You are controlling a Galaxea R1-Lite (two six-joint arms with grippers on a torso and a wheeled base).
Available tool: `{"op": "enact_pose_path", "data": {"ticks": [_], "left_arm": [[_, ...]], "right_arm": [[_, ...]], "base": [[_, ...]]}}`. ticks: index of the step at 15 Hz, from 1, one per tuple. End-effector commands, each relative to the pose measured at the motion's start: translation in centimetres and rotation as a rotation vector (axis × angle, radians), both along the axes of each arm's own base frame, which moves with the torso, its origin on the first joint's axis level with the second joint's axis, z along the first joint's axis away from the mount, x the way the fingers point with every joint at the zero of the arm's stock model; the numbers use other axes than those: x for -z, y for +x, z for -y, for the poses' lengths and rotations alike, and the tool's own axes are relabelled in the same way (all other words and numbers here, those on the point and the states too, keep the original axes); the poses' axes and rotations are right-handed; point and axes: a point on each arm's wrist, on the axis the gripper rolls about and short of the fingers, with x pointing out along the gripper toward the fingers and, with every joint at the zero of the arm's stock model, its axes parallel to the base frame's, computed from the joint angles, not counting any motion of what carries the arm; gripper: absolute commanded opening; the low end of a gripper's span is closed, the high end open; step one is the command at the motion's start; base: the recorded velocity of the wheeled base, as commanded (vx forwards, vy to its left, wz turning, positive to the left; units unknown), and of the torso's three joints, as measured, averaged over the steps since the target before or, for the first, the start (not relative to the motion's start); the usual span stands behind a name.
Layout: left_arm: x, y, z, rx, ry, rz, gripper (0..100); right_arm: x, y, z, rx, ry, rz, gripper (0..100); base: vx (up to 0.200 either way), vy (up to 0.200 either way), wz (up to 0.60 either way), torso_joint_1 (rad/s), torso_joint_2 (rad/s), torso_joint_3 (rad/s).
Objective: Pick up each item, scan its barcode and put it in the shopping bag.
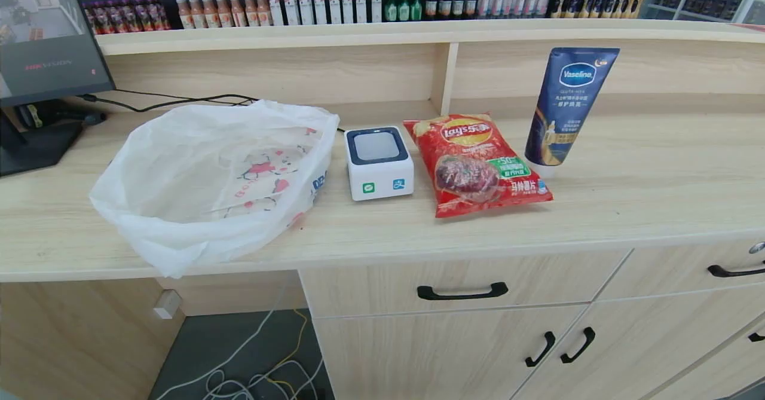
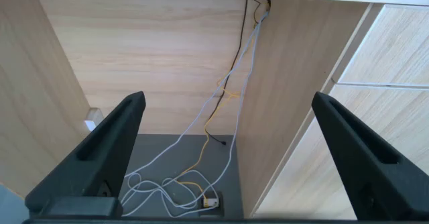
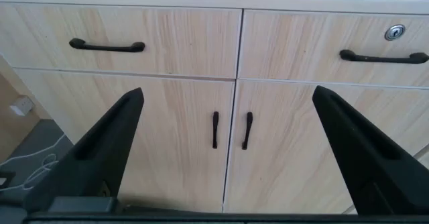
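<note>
On the wooden counter (image 1: 627,197) a white plastic shopping bag (image 1: 215,179) lies open at the left. A white barcode scanner (image 1: 378,162) with a dark-framed window stands in the middle. To its right lies a red bag of chips (image 1: 476,164), flat on the counter. A dark blue lotion tube (image 1: 568,110) stands upright on its cap behind the chips. My left gripper (image 2: 228,117) is open below counter height, facing the gap under the counter. My right gripper (image 3: 228,117) is open too, facing the cabinet doors (image 3: 167,143).
A monitor (image 1: 45,35) on a black stand sits at the far left, with a black cable (image 1: 173,98) running along the back. A raised shelf (image 1: 418,35) bounds the counter's rear. Drawers with black handles (image 1: 462,292) lie below. Loose cables (image 2: 194,170) lie on the floor.
</note>
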Motion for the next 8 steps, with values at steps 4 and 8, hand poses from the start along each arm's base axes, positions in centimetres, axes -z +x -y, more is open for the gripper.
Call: {"op": "enact_pose_path", "data": {"ticks": [4,8], "left_arm": [[0.0,0.0,0.0,-0.001,0.001,0.0,100],[0.0,0.0,0.0,-0.001,-0.001,0.0,100]], "right_arm": [[-7.2,3.3,-0.2,-0.091,-0.039,-0.111,100],[-10.6,7.7,-0.5,-0.18,-0.124,-0.132,100]], "base": [[0.0,0.0,0.0,0.0,0.0,0.0],[0.0,0.0,0.0,0.0,0.0,0.0]]}}
